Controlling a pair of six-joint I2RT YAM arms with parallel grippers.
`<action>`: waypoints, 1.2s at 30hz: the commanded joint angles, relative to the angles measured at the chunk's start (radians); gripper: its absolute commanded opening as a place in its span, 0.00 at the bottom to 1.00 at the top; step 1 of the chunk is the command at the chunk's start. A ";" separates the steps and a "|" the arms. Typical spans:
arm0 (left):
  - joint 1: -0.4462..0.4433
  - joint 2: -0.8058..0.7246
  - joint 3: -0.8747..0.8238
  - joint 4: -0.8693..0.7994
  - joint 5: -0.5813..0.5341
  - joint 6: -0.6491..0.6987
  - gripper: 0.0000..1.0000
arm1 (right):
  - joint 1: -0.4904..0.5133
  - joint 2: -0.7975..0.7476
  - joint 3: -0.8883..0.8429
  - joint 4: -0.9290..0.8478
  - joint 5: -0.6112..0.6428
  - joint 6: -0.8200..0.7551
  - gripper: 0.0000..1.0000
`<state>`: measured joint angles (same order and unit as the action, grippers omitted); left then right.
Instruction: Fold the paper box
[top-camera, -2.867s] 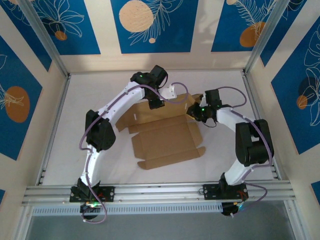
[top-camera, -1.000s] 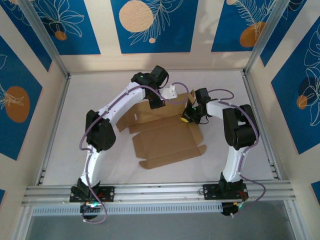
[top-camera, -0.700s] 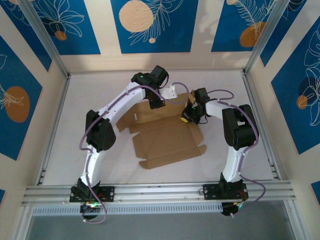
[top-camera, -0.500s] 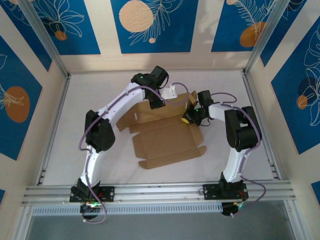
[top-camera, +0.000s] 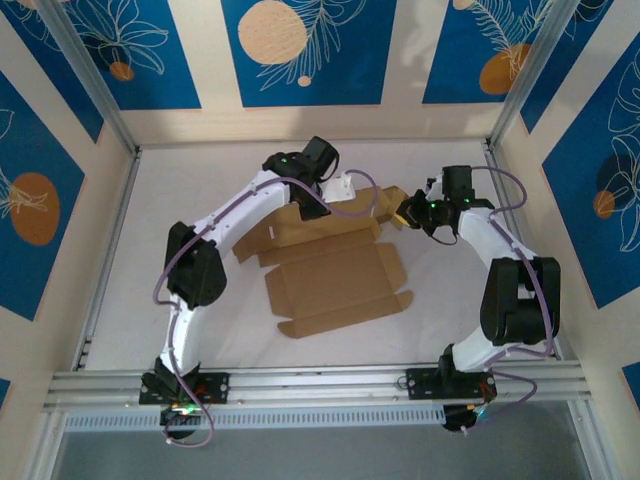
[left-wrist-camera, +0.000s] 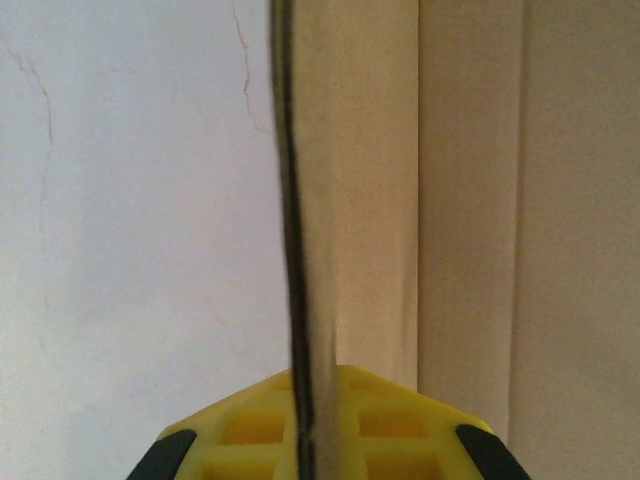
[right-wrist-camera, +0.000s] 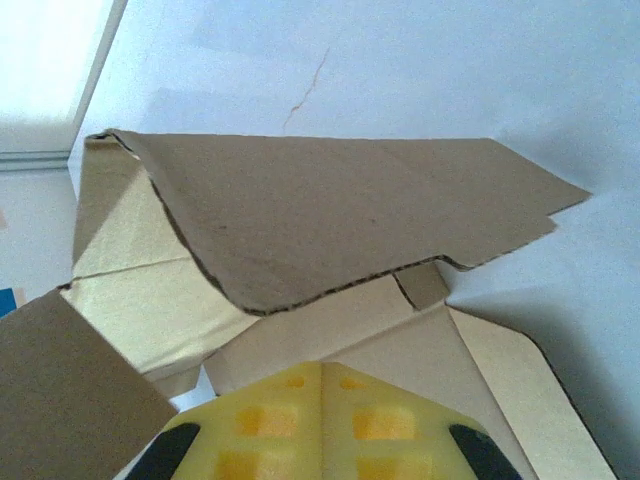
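The paper box (top-camera: 335, 280) lies as a flat brown die-cut sheet in the middle of the white table, with its back panel and a back right flap (top-camera: 385, 203) raised. My left gripper (top-camera: 321, 208) is at the sheet's back edge. In the left wrist view the yellow pads (left-wrist-camera: 250, 425) are shut on a thin upright cardboard edge (left-wrist-camera: 350, 200). My right gripper (top-camera: 404, 213) sits just right of the raised flap, apart from it. Its yellow fingertips (right-wrist-camera: 322, 375) are pressed together with nothing between them, and the brown flap (right-wrist-camera: 330, 210) hangs just ahead.
An aluminium rail (top-camera: 320, 383) runs along the near edge by the arm bases. Slanted frame posts (top-camera: 85, 75) and blue patterned walls close in the sides and back. Bare white table (top-camera: 150, 230) shows to the left of the sheet and behind it.
My right arm has swung back to the right, and its gripper has drawn away from the sheet's back right corner. The raised flap stays up. My left arm has kept its hold.
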<state>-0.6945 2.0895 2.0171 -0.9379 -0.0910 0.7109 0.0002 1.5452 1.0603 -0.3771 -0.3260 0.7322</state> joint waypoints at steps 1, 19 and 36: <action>-0.031 -0.002 -0.074 0.020 -0.058 0.032 0.00 | -0.020 -0.052 0.023 -0.077 -0.031 -0.020 0.08; -0.100 -0.066 -0.203 0.169 -0.236 0.101 0.00 | -0.092 -0.047 0.209 -0.207 0.089 -0.210 0.38; -0.078 -0.007 -0.079 0.090 -0.188 0.149 0.00 | -0.050 0.048 0.291 -0.138 0.233 -0.645 0.55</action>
<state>-0.7841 2.0464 1.8935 -0.7486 -0.2863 0.8085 -0.1097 1.6474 1.3861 -0.5903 -0.1398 0.3618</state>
